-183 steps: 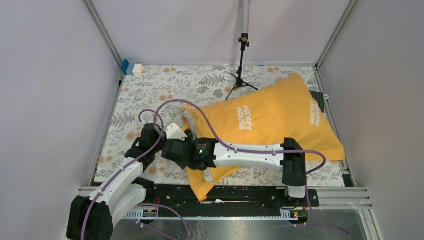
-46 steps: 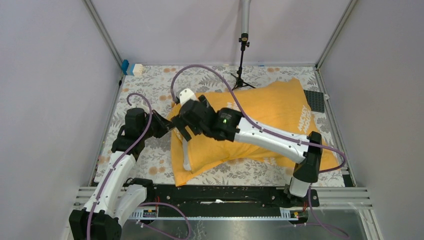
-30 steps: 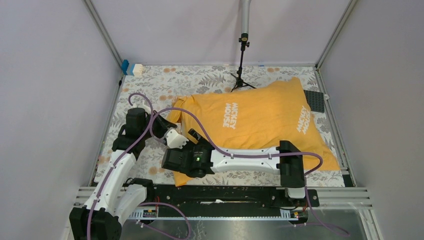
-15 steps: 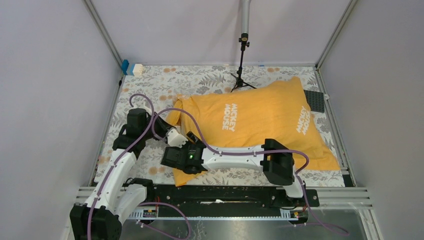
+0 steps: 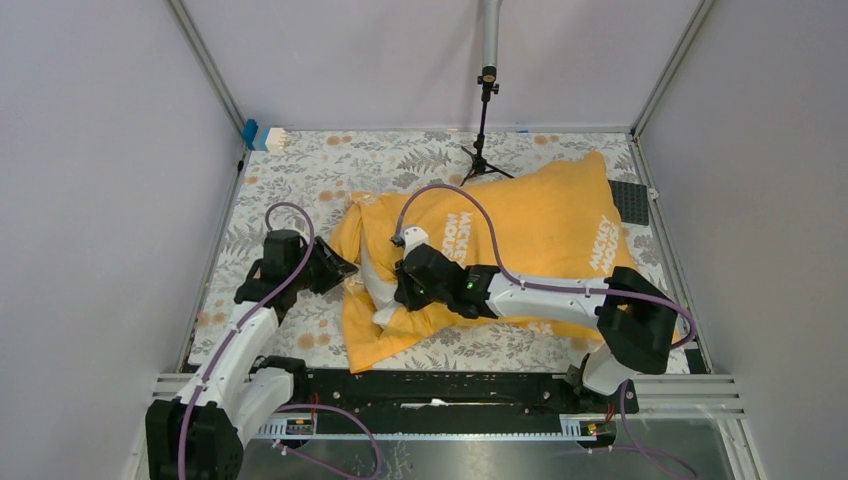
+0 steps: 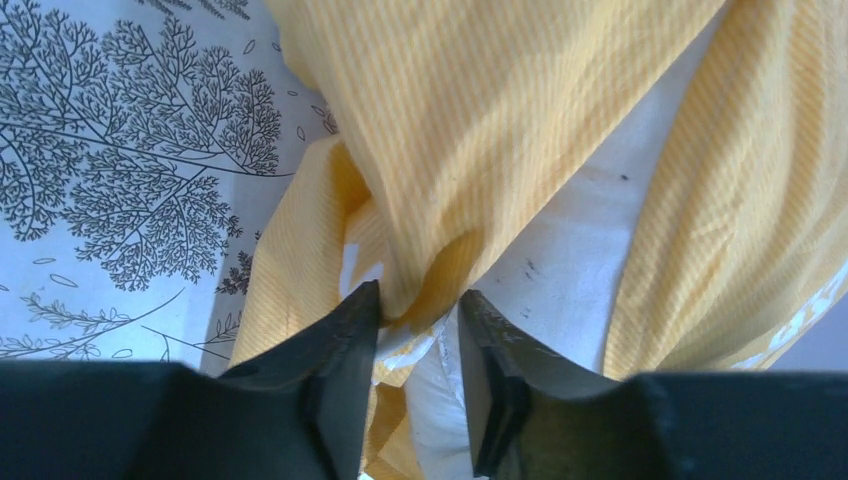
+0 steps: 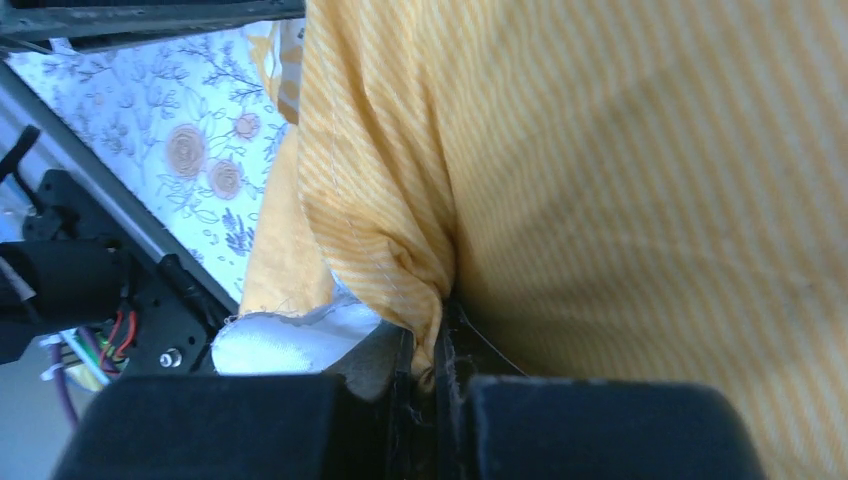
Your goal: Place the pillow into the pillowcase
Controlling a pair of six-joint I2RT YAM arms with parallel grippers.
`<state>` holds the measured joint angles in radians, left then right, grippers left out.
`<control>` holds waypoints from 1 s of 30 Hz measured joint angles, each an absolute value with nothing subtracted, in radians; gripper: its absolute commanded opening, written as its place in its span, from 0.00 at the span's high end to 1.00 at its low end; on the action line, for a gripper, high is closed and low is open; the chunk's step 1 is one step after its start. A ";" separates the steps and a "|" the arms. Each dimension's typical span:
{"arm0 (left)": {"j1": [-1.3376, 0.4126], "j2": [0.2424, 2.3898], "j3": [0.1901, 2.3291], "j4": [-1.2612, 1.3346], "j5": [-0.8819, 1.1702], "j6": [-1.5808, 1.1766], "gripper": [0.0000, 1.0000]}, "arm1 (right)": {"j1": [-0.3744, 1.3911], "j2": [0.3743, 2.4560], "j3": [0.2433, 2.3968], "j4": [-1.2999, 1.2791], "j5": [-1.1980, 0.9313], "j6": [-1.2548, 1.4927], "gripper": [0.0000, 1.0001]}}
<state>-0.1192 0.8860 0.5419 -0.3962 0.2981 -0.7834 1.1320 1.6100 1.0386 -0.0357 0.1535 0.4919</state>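
1. Left claw [image 5: 343, 268] is opening around a bunched fold of the pillowcase [image 5: 530, 230] hem at the mouth, on the left. It sits slightly nearer than half a second ago.
2. Pillow [image 5: 376, 283]: the white end now shows at the mouth, the rest bulges inside the case on the floral surface [image 5: 300, 170]. Judged mostly in, with that end left to cover.
3. Right claw [image 5: 402, 288] is clamped on the hem edge. It has moved down.
4. Case: thin, fine-striped orange weave, floppy and wrinkled, with white lettering. Pillow: smooth, plump, soft.
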 measured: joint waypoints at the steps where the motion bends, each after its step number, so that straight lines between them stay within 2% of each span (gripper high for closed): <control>1: -0.119 0.886 0.537 -0.394 0.297 -0.785 0.59 | 1.128 1.610 1.034 -0.023 0.136 0.496 1.00; 4: -0.130 0.869 0.514 -0.389 0.278 -0.797 0.54 | 1.118 1.610 1.029 0.006 0.093 0.503 1.00; 15: -0.318 0.739 0.411 -0.416 0.048 -0.945 0.54 | 1.105 1.609 1.029 0.019 0.043 0.506 1.00; 17: -0.346 0.752 0.403 -0.414 0.009 -0.969 0.63 | 1.105 1.607 1.029 0.019 0.043 0.506 1.00; 19: -0.374 0.788 0.403 -0.398 -0.030 -0.984 0.85 | 1.105 1.604 1.029 0.018 0.043 0.506 1.00; 21: -0.391 0.825 0.404 -0.379 -0.053 -0.987 1.00 | 1.105 1.600 1.030 0.014 0.049 0.506 1.00; 25: -0.410 0.875 0.439 -0.376 -0.062 -0.941 1.00 | 1.103 1.603 1.068 -0.026 0.083 0.506 1.00; 30: -0.430 0.841 0.590 -0.465 0.011 -0.847 1.00 | 1.100 1.696 1.261 -0.121 0.247 0.521 1.00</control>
